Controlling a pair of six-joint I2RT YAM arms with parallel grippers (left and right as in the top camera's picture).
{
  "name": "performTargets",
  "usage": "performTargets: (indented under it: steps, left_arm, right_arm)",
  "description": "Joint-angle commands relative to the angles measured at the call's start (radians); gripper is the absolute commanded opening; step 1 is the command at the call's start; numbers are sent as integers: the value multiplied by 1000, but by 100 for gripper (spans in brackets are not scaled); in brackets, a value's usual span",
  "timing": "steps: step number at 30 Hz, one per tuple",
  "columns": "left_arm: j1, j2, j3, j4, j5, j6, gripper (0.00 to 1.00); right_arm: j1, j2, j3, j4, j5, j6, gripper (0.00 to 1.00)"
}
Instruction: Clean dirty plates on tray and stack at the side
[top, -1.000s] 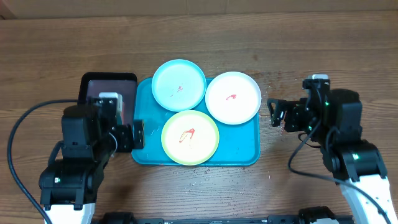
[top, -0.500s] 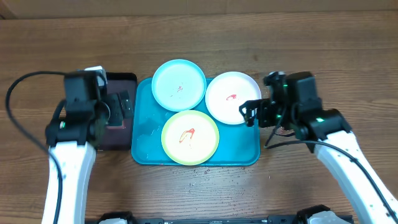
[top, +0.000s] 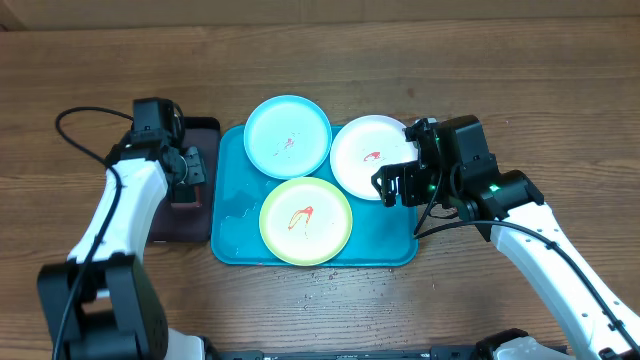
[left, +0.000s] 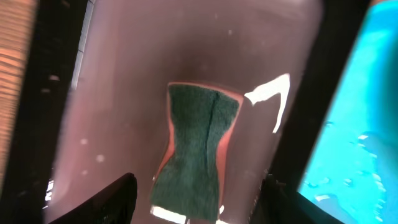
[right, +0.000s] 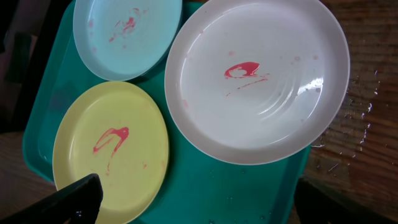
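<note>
Wood-grain surface (top: 500, 60), brown planks. Turquoise plastic tray (top: 232, 235) in the centre: rectangular, rounded corners, raised rim, glossy. Nearest on it is a round yellow-green plate (top: 305, 220) with a red smear. Behind right, a white plate (top: 360, 160), smeared red, overhangs the tray's right rim. Behind left, a light blue plate (top: 287, 137) with faint red marks. Right claw (top: 392, 187) is wide apart over the white plate's edge. Left claw (top: 197, 170) is apart, a finger on either side of a green fibrous sponge (left: 196, 149), which lies in a small dark glossy tray (top: 180, 225) beside the turquoise one.

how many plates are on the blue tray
3. The light blue plate sits back left on the tray, the white plate back right, the yellow-green plate front centre. None looks stacked or hidden.
</note>
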Motion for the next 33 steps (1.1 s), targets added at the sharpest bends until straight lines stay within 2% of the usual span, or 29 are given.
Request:
performTargets:
  steps: [1,6,11,13,15,18,25,33]
  left_arm:
    - [6,53,20,17,-14,-6,64]
    - [5,108,20,44,-32,-6,63]
    - [6,153,20,75,-35,-6,52]
    - [6,166,20,77,-35,-6,43]
    - [6,174,20,77,-35,-6,30]
    - [6,176,20,76,-36,-6,4]
    - [6,143,69,43,-35,-3,4]
    - [6,113,114,-16,-35,54,4]
  right_arm:
    - [1,-8,27,8,6,8,100]
    - [1,-8,27,7,6,8,100]
    - [1,-8,27,8,6,8,100]
    - [1,-8,27,8,6,8,100]
    - [1,-8,27,8,6,8,100]
    - [1,-8,27,8,6,7,100]
    - [1,-8,27,8,7,7,100]
    - [1,-8,27,8,14,7,100]
